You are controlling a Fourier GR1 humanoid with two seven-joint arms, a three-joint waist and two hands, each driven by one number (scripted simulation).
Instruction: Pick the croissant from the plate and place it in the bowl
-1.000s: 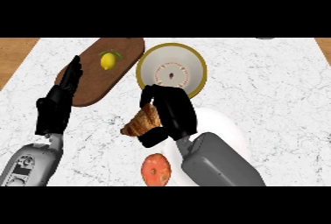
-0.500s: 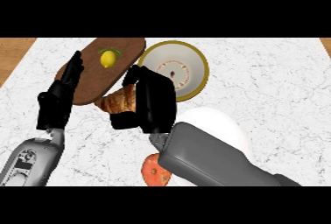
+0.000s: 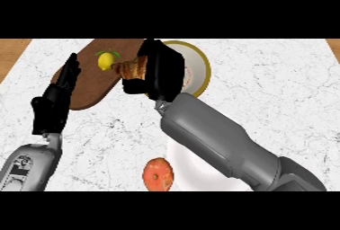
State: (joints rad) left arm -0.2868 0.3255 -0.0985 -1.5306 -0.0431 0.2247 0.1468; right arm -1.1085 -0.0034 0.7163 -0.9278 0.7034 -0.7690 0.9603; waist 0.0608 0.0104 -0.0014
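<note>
My right hand (image 3: 164, 67) is shut on the brown croissant (image 3: 131, 68), which sticks out to the left of the fingers. It is held above the right edge of the brown board (image 3: 90, 87), just left of the yellow-rimmed white bowl (image 3: 199, 67). The hand covers the bowl's left part. My right forearm hides most of the white plate (image 3: 181, 167) at the lower middle. At the left, my left hand (image 3: 56, 96) rests open with fingers up and holds nothing.
A yellow lemon (image 3: 105, 61) lies on the brown board near its far end. An orange-red tomato (image 3: 158, 174) sits at the plate's left rim. The marble counter (image 3: 279, 99) ends in wooden strips at the far left and right.
My right hand has carried the croissant up and to the left, away from the plate, to the board's edge beside the bowl. The left hand has barely moved.
</note>
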